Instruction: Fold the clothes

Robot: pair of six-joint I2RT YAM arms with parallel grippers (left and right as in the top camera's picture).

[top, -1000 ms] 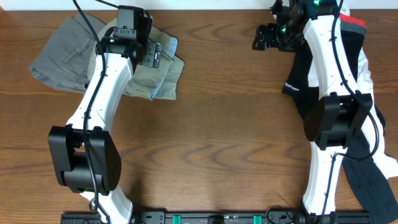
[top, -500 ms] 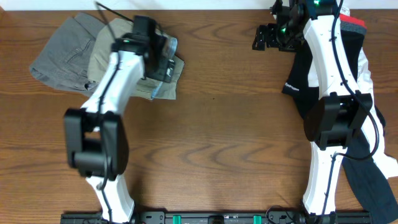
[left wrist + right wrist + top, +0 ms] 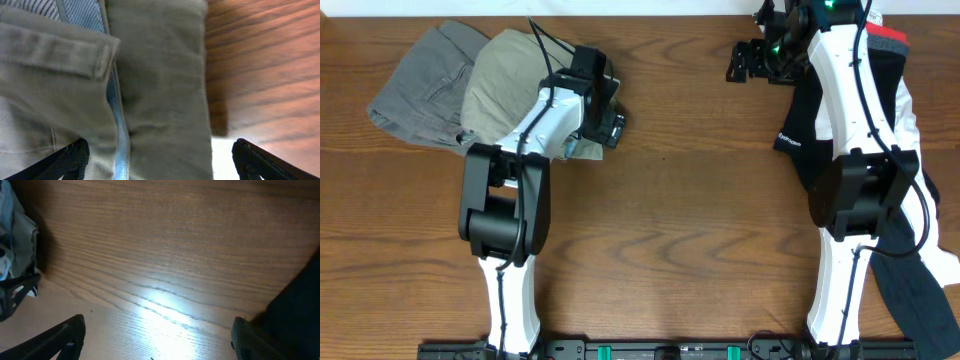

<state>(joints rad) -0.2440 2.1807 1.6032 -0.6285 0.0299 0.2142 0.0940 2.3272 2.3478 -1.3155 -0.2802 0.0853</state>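
Left pincer point(image 3: 616, 127), seen from overhead, stood with jaws spread and empty at the right edge of the khaki shorts point(image 3: 505, 75). It had swung there from over the middle of the bundle a second before, and its arm had pivoted right with it. That left the khaki shorts uncovered, a rounded bundle overlapping the grey shorts point(image 3: 415, 95) at the far left of the table point(image 3: 670, 230). I judged this a reach down to grasp, with that garment not yet folded. Right pincer point(image 3: 733, 62) hung spread and empty near the far edge, unmoved, beside the black sportswear point(image 3: 802, 105), which lay unfolded under its arm. From the left wrist, both fingers point(image 3: 252, 160) sat wide apart above khaki cloth and a strip of blue lining point(image 3: 117, 130), with wood showing to the right. From the right wrist, the fingers straddled bare wood, with the black sportswear at the right edge.
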